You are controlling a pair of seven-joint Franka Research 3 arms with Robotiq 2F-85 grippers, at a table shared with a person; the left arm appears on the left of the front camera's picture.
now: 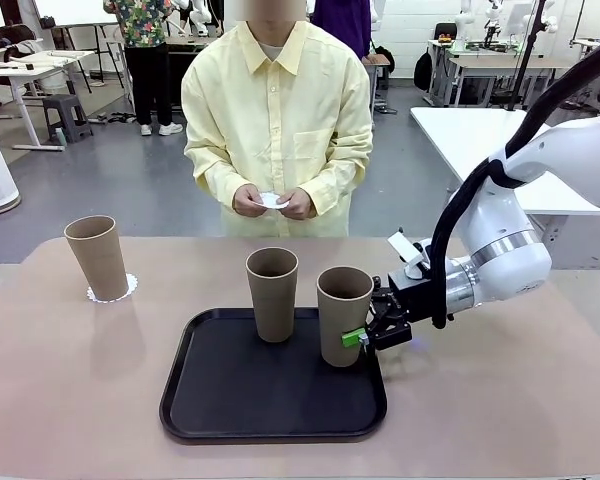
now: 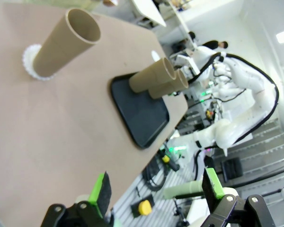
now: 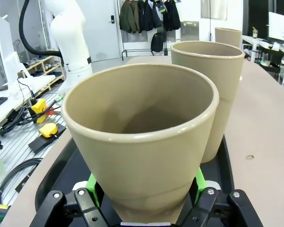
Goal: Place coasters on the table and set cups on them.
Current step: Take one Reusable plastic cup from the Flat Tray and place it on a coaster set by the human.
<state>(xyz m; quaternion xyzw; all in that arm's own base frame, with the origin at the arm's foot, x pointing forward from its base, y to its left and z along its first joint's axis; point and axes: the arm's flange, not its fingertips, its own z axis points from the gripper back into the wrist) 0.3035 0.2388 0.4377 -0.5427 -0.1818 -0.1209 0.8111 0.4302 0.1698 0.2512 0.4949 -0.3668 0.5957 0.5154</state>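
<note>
One brown cup [image 1: 98, 257] stands on a white lacy coaster [image 1: 113, 290] at the far left of the beige table [image 1: 70, 400]. Two more cups stand on the black tray [image 1: 270, 400]: the left cup [image 1: 272, 293] and the right cup [image 1: 343, 315]. My right gripper [image 1: 365, 336] is shut on the right cup [image 3: 142, 142] low on its side, green pads [image 3: 200, 182] against its wall. The person at the far side holds another coaster [image 1: 270, 200] in both hands. My left gripper [image 2: 157, 187] hangs open over the table edge, nothing between its fingers; the cup on its coaster [image 2: 66, 42] lies far ahead.
The tray [image 2: 142, 113] lies near the table's front edge, at the middle. Bare tabletop lies to the left of it and behind it toward the person. A white table [image 1: 480, 140] stands behind on the right.
</note>
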